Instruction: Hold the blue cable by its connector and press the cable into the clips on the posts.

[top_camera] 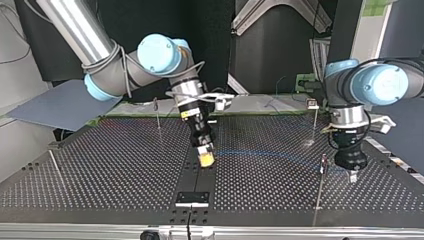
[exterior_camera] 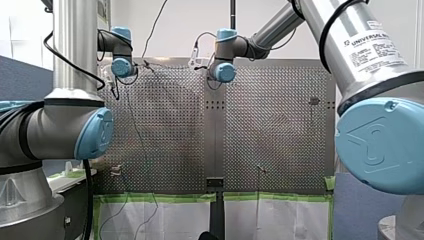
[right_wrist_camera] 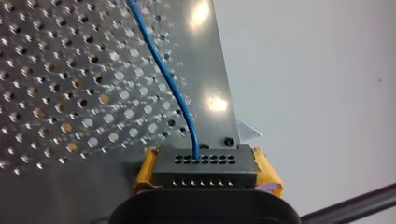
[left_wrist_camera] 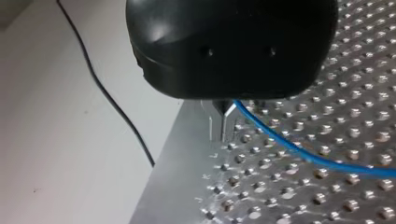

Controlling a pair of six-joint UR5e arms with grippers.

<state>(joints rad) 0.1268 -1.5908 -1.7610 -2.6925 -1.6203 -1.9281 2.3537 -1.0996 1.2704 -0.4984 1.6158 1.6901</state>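
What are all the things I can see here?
table: one, metal, full of holes, under everything
posts: four, thin metal, upright on the table
cable: one, blue, strung across the table
connector: one, dark, on the cable's end, in the right gripper
wire: one, black, beside the table's edge
tape: strips, green, along the table's edge in the front view
arms: two, grey with blue caps, from either side
left gripper: one, black, metal jaws shut on the cable
right gripper: one, yellow pads, jaws shut on the connector

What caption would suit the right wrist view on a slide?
My right tool clamps the dark connector, blue cable trailing across the perforated table.
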